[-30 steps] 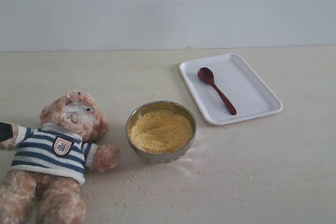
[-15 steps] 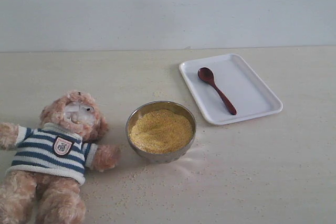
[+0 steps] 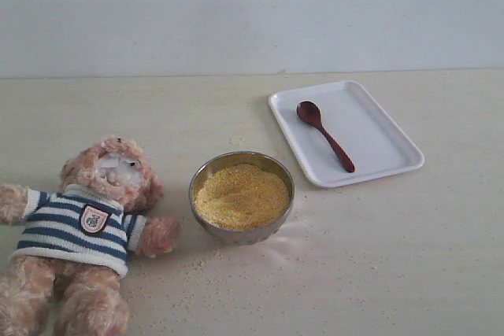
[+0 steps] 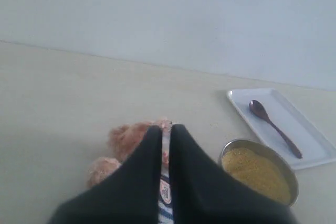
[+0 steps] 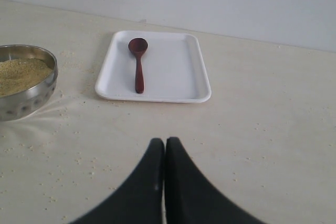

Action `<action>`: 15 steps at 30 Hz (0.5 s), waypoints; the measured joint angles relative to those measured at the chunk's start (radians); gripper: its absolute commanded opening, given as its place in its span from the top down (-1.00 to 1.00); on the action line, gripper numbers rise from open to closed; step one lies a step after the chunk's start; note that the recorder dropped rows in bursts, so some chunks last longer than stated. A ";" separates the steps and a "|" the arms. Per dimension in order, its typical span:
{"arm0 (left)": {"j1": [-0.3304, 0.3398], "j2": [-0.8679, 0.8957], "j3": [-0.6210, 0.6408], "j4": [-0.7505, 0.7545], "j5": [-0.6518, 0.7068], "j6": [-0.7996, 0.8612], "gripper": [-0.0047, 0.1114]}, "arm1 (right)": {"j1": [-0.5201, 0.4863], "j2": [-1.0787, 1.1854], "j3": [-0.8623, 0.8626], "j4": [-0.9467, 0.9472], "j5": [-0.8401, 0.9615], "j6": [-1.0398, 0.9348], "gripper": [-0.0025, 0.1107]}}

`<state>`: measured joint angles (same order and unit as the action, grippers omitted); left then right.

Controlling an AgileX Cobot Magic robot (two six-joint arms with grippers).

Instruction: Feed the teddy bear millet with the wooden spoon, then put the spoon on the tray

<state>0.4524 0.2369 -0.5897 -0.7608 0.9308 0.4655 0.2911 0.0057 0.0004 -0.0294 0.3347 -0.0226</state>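
The teddy bear (image 3: 88, 226) lies on its back at the left of the table, in its striped shirt; the left wrist view shows the teddy bear (image 4: 127, 139) partly behind the fingers. The millet (image 3: 241, 195) fills a round metal bowl (image 3: 241, 226) in the middle. The wooden spoon (image 3: 324, 134) lies on the white tray (image 3: 378, 145) at the back right, also seen as spoon (image 5: 138, 64) on tray (image 5: 173, 72). My left gripper (image 4: 165, 128) hangs shut and empty above the bear. My right gripper (image 5: 164, 142) is shut and empty, short of the tray. Neither gripper shows in the exterior view.
Loose millet grains (image 3: 206, 273) are scattered on the pale tabletop around and in front of the bowl. A plain wall (image 3: 252, 13) rises behind the table.
One second ago a dark gripper tip showed at the left edge by the bear's arm; it has since left the exterior view. Nothing else moved.
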 measured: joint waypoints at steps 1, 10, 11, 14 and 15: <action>-0.005 -0.033 0.000 0.027 0.012 -0.020 0.83 | 0.000 0.000 0.000 0.000 0.000 0.000 0.96; -0.124 -0.143 0.000 0.085 0.131 -0.091 0.83 | 0.000 0.000 0.000 0.000 0.000 0.000 0.96; -0.137 -0.145 0.000 0.085 0.132 -0.095 0.83 | 0.000 0.000 0.000 0.000 0.000 0.000 0.96; -0.195 -0.145 0.000 0.087 0.135 -0.097 0.83 | 0.000 0.000 0.000 0.000 0.000 0.000 0.96; -0.214 -0.145 0.000 0.089 0.135 -0.095 0.83 | 0.000 0.000 0.000 0.000 0.000 0.000 0.96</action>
<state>0.2388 0.0919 -0.5897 -0.6720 1.0654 0.3703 0.2911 0.0057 0.0004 -0.0294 0.3347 -0.0226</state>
